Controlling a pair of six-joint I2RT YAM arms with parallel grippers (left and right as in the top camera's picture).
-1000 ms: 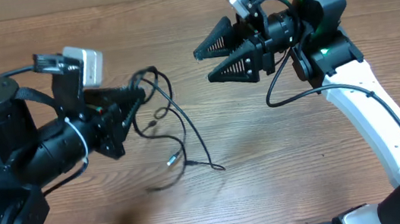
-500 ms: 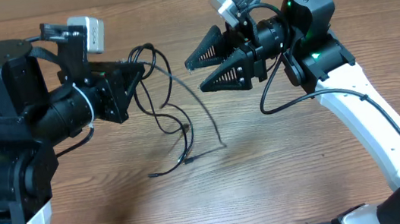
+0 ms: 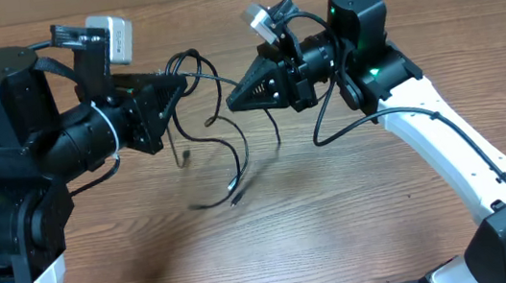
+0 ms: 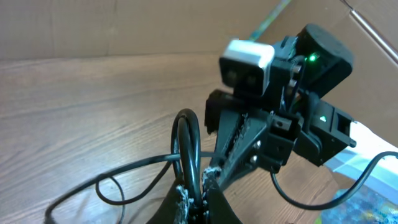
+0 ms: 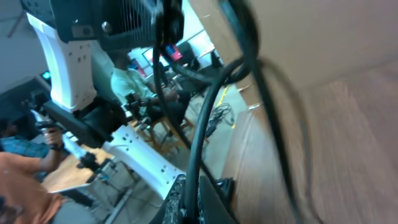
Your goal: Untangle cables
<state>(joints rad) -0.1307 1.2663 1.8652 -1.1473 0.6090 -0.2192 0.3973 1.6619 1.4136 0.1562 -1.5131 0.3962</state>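
Note:
The cables [image 3: 243, 148] are thin black cords hanging in loose tangled loops between my two grippers, above the wooden table [image 3: 359, 215]. My left gripper [image 3: 176, 81] is shut on a cable loop [image 4: 188, 140] that rises from its jaws in the left wrist view [image 4: 198, 194]. My right gripper [image 3: 233, 103] faces it from the right and is shut on another strand [image 5: 205, 118], which runs up out of its closed jaws [image 5: 190, 193]. A grey-tipped plug [image 3: 234, 200] dangles low near the table, and another end [image 3: 180, 157] hangs under the left gripper.
The right arm's own thicker black wire [image 3: 348, 125] loops below its wrist. Its white link [image 3: 468, 159] slants across the right side of the table. The left arm's black base [image 3: 3, 191] fills the left edge.
My right gripper has moved left toward the left gripper and shut on a cable strand. The cables have not been lifted, with their ends still low near the table.

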